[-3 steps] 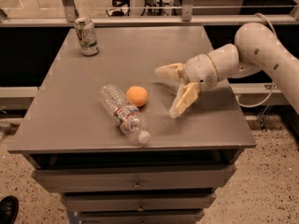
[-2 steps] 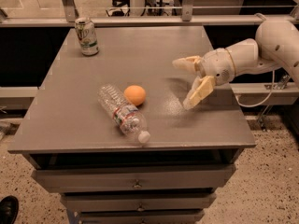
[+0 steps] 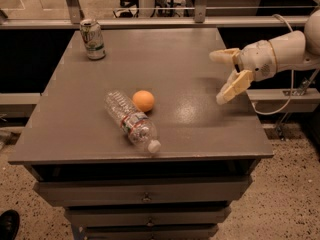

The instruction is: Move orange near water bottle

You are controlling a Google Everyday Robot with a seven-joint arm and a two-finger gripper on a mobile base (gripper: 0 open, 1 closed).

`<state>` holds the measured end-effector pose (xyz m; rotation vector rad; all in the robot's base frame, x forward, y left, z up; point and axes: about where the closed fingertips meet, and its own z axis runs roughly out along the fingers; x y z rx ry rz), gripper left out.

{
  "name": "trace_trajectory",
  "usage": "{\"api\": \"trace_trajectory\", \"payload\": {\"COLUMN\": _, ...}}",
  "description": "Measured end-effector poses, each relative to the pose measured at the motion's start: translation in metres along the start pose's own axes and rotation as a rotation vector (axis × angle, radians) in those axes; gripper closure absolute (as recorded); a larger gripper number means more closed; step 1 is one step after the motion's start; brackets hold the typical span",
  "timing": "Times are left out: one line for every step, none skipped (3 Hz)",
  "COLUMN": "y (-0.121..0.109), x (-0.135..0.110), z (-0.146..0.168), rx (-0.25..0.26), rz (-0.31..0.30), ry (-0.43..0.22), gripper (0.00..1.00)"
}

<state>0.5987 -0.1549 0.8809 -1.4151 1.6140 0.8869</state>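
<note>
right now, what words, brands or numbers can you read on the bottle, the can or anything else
Nothing can be quoted.
water bottle, label band: red and blue print, too blurred to read.
soda can: green and white markings, too blurred to read.
orange and table: no text.
hand, open, by the table's right edge: no markings.

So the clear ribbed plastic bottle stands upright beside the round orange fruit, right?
No, the camera view shows the clear ribbed plastic bottle lying on its side beside the round orange fruit. The open gripper hovers off to the right.
</note>
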Motion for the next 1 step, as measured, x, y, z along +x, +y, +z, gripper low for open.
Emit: {"api": "trace_trajectory", "payload": {"y": -0.0028, "x": -0.0013, "z": -0.0035, "rx": 0.010, "rz": -0.003, "ry": 0.000, "gripper": 0.00}}
